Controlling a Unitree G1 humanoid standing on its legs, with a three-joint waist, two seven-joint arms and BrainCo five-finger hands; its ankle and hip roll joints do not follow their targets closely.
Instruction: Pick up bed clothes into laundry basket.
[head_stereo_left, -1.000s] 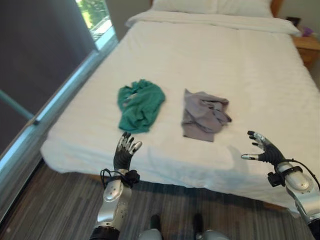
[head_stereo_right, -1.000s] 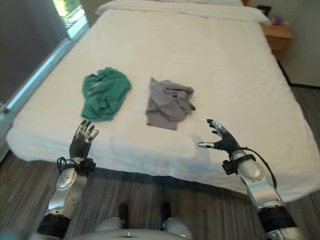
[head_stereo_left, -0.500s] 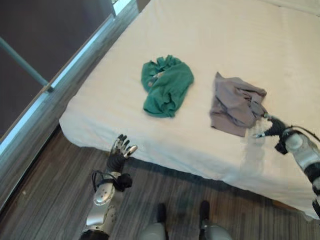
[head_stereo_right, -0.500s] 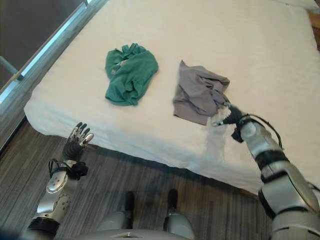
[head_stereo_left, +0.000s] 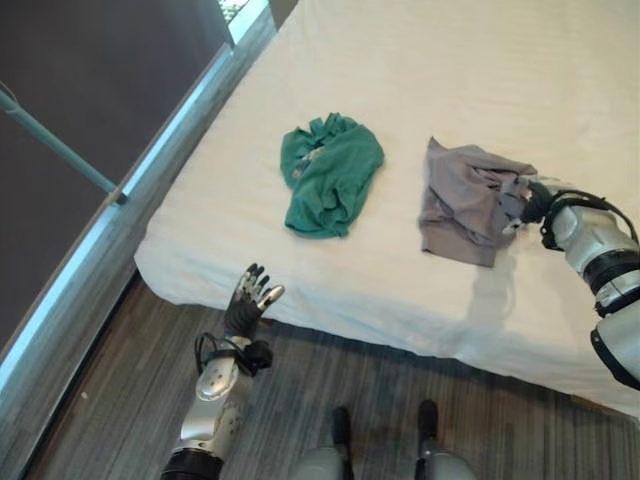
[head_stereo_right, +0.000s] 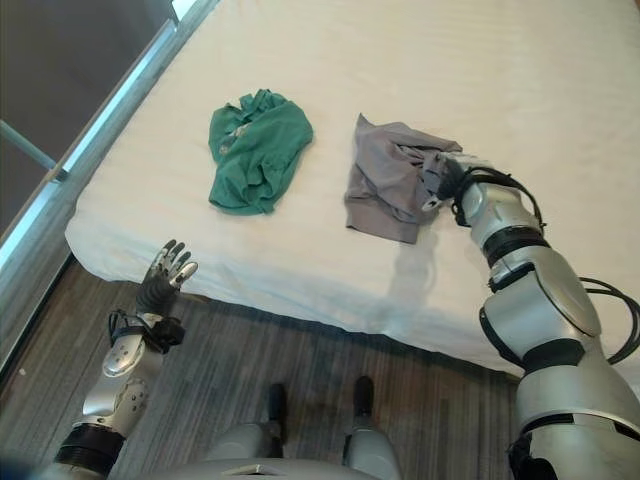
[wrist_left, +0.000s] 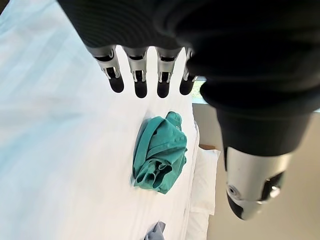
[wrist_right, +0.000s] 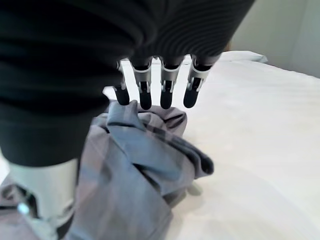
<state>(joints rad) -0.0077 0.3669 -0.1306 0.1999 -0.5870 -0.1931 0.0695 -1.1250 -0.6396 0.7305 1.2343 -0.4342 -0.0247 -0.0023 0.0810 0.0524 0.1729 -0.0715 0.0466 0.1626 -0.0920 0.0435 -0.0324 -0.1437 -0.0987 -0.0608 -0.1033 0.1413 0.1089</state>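
Crumpled matt cloth: grey garment (head_stereo_left: 468, 203), green garment (head_stereo_left: 329, 173).

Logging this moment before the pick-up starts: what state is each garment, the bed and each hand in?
Grey garment: crumpled on the bed, right hand at its edge, not lifted.
Green garment: crumpled on the bed, untouched.
Bed: white sheet, made.
Right hand: open, fingers straight over the grey garment.
Left hand: open, raised by the bed's edge, holding nothing.
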